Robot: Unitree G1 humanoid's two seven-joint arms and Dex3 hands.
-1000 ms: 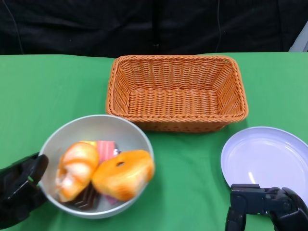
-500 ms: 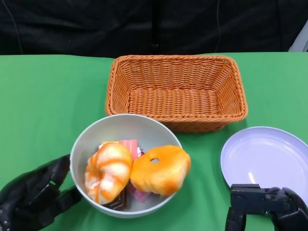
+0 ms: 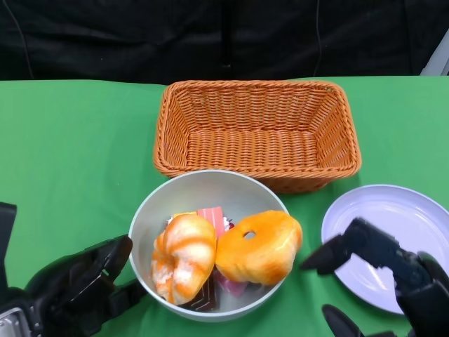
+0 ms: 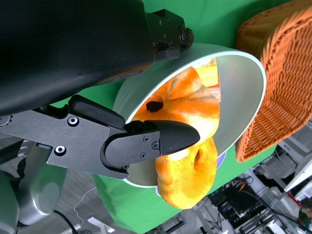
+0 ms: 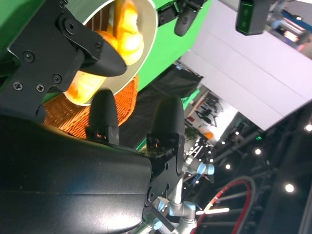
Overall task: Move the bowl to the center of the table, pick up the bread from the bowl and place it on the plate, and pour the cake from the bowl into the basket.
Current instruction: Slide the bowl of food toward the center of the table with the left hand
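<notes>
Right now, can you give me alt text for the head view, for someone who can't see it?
A grey bowl holding two orange bread rolls and cake pieces sits on a green table, just in front of an empty wicker basket. The left robot hand is at the bowl's near-left side; the right robot hand hovers, fingers spread, over an empty white plate.

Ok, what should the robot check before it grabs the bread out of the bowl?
1. Bowl near the table's middle, just in front of the basket: ok.
2. Bread on top and easy to reach: ok.
3. Right hand open, holding nothing: ok.
4. Plate bare for the bread: ok.
5. Left hand at the bowl's side; firm grip: cannot tell.
</notes>
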